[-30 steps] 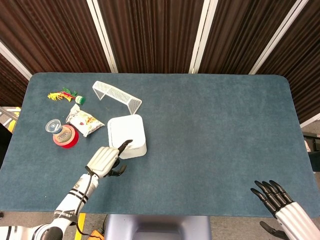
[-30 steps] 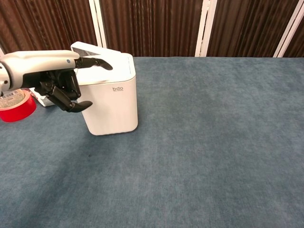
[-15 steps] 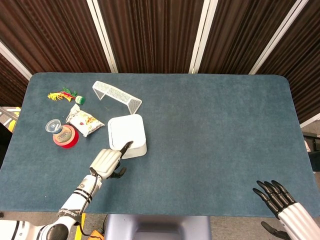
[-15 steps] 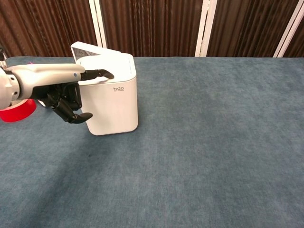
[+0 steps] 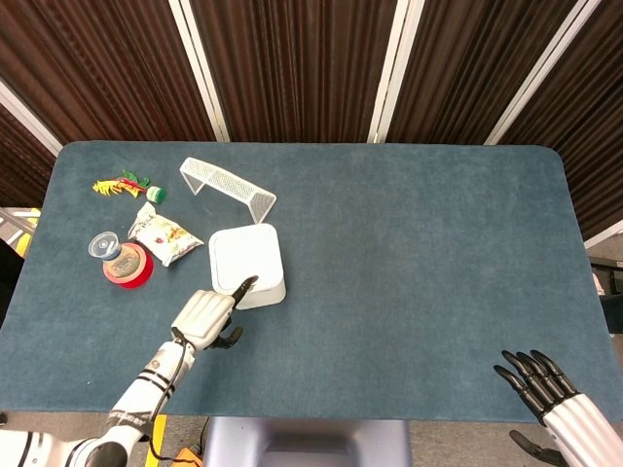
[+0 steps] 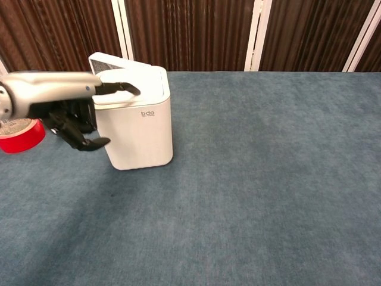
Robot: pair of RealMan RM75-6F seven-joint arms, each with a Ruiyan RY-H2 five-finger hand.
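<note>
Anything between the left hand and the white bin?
Nothing visible. The left hand is at the near-left side of the white bin, one finger laid on its lid. The red tape roll lies off to the left.

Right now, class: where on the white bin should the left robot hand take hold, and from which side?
Probably across the white bin body's upper part, from its left side, where the left robot hand already is. It stands upright with smooth, rounded walls and no visible handle, so its flat opposite sides suit a clamp.

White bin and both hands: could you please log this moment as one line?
left hand: fingertip on white bin lid | right hand: open, holds nothing, near table corner | bin: upright
</note>
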